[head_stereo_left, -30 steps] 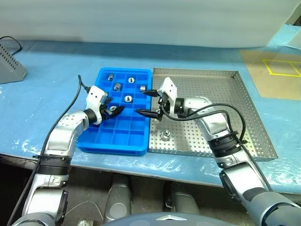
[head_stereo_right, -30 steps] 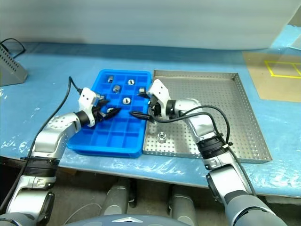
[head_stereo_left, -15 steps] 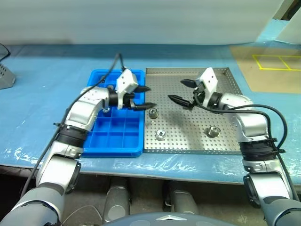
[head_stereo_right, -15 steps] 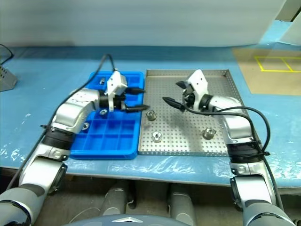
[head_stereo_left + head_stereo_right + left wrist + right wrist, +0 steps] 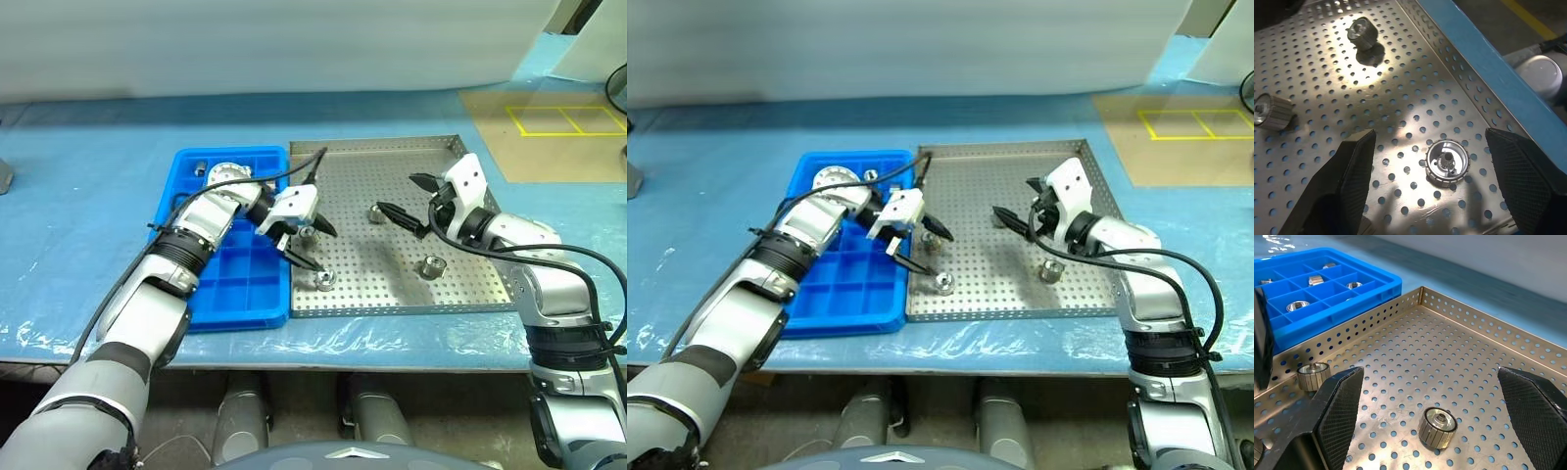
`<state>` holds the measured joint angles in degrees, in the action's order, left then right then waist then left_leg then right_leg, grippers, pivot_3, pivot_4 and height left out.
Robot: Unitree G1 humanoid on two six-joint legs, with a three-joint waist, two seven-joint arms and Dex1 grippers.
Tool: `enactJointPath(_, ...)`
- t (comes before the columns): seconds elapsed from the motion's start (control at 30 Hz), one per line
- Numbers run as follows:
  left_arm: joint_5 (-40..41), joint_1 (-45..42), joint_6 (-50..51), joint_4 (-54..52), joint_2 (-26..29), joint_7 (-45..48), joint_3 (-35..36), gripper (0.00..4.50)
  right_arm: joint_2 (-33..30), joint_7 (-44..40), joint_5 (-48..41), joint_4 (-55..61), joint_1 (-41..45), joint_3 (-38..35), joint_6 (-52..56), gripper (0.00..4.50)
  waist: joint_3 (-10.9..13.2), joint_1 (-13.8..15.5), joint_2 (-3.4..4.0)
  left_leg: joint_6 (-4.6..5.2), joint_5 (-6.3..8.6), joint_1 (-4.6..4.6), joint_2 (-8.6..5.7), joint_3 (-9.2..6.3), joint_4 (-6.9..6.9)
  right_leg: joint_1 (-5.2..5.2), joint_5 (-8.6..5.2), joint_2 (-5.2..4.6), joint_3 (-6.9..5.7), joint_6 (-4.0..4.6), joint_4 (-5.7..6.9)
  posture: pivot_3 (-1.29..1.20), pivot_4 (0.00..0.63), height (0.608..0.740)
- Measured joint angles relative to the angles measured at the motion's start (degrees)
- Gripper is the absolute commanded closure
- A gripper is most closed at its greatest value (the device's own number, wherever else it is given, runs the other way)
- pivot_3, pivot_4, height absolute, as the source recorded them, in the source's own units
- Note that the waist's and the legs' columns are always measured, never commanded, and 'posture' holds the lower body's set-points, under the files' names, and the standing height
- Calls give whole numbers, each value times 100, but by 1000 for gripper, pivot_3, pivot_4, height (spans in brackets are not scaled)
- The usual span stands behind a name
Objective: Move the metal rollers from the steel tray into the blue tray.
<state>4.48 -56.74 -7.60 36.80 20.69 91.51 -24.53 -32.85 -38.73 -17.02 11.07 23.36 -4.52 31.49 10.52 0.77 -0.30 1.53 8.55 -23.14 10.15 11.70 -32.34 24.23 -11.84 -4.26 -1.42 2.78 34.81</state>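
The left gripper (image 5: 312, 242) hangs over the steel tray's (image 5: 460, 279) near-left corner, fingers apart and empty, bracketing a metal roller (image 5: 1447, 162) standing on end just beneath them. The right gripper (image 5: 407, 203), fingers spread wide and empty, faces another roller (image 5: 1437, 427) lying nearer. Several rollers already sit in the blue tray (image 5: 230, 308).

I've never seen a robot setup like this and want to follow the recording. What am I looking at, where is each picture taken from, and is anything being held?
A two-armed humanoid robot works at a blue-covered table. Two pictures come from cameras in its head, two from cameras on its wrists. A steel tray holds loose metal rollers; a blue tray beside it already holds some. The left gripper hangs open over the roller near the steel tray's front edge. The right gripper is open above the tray. Neither holds anything.
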Motion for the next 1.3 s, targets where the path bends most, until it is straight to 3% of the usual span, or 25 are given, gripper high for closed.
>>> enactJointPath(0.27, -368, -97, -391, 113, -104, 64, -740, 750, 2, 225, -20, 124, -235, -2, 34, 0, 0, -6, 0, 3, 2, 0, 0, 1, -2, -3, 0, -1, 0, 0, -1, -401, 150, 740)
enactJointPath(0.57, -1314, -247, -706, 641, -532, -560, -891, 750, 88, 418, -19, 323, -432, 16, 36, 0, -1, -40, 2, 7, 5, 3, -1, 1, -8, -10, 0, -1, 0, 0, -3, -429, 150, 740)
enactJointPath(0.9, -1704, -199, -1141, 762, -602, -711, -952, 750, 131, 607, -31, 352, -585, 15, 44, 0, -2, -160, 2, 11, 7, 5, -2, -1, -11, -14, 0, -1, 0, 0, -5, -432, 150, 740)
enactJointPath(1.03, -1720, -192, -1320, 768, -617, -768, -951, 1570, 143, 636, -62, 351, -584, 15, 44, 0, -2, -161, 2, 15, 10, 3, -1, -2, -21, -19, 0, -2, 0, -1, -5, -425, 150, 740)
enactJointPath(1.13, -1761, -188, -1324, 786, -641, -857, -949, 1570, 143, 639, -70, 350, -584, 15, 43, 0, -2, -172, 3, 16, 11, 5, 0, -2, -20, -18, 0, -1, -1, -1, -5, -420, 150, 740)
enactJointPath(1.23, -1765, -181, -1372, 789, -642, -891, -946, 2062, 143, 638, -71, 346, -571, 15, 39, 0, -2, -168, 3, 16, 11, 5, -1, -2, -20, -19, 0, -2, -1, -1, -4, -414, 150, 740)
enactJointPath(1.3, -1786, -178, -1366, 816, -696, -1054, -917, 2668, 144, 638, -71, 341, -559, 15, 35, 0, -2, -166, 3, 18, 12, 4, -2, -2, -24, -21, 0, -2, -1, -1, -5, -411, 150, 740)
